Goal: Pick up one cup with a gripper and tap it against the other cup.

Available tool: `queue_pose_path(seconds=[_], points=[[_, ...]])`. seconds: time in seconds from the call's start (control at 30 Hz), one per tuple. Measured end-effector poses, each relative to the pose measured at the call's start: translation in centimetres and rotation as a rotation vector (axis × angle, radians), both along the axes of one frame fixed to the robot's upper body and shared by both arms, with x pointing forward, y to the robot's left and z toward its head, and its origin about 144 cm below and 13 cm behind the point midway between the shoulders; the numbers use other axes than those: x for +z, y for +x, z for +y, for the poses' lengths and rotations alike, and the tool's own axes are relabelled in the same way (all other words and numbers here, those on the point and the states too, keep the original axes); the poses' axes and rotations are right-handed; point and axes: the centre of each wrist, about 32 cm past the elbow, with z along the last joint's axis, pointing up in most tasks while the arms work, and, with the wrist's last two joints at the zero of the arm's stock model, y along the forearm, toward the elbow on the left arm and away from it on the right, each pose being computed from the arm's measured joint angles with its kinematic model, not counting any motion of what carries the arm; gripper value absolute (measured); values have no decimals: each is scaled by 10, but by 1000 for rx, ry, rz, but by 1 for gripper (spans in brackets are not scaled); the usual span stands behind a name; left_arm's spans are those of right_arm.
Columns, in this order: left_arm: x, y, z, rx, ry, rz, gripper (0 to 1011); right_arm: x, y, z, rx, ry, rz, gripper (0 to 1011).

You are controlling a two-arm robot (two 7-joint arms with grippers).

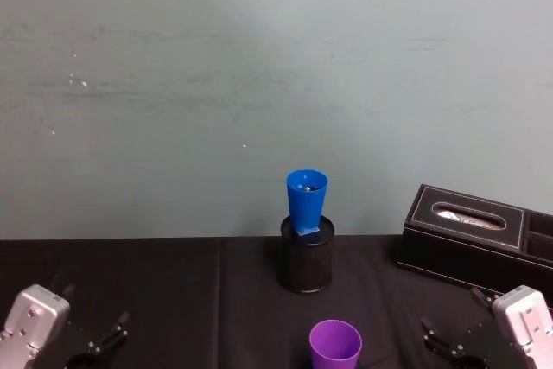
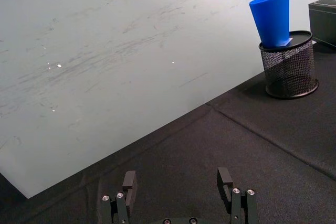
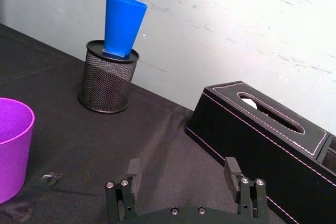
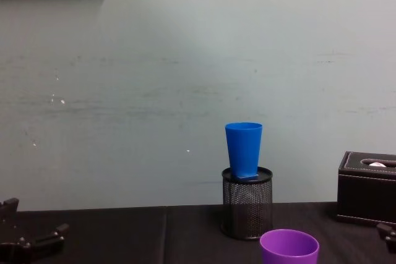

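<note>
The purple cup (image 1: 335,342) stands upright on the black cloth near the table's front edge, also seen in the right wrist view (image 3: 11,145) and the chest view (image 4: 289,248). The blue cup (image 1: 306,201) stands upright on top of a black mesh pen holder (image 1: 305,257) farther back; it also shows in the left wrist view (image 2: 272,16), right wrist view (image 3: 123,24) and chest view (image 4: 243,149). My left gripper (image 2: 177,182) rests open at the front left (image 1: 98,341). My right gripper (image 3: 182,169) sits open at the front right (image 1: 445,340), to the right of the purple cup, holding nothing.
A black leather tissue box (image 1: 471,229) lies at the back right, close to the right gripper. A pale grey-green wall (image 1: 259,84) rises just behind the table. Open black tablecloth (image 1: 173,291) spreads across the left half.
</note>
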Motion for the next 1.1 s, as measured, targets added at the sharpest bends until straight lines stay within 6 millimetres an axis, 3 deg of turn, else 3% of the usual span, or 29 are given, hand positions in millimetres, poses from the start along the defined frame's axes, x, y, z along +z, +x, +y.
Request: queue_pose_path(seconds=[1.1], points=[[0,0,0,0,0,0,1004,0,0,0,0,0,0,1000]])
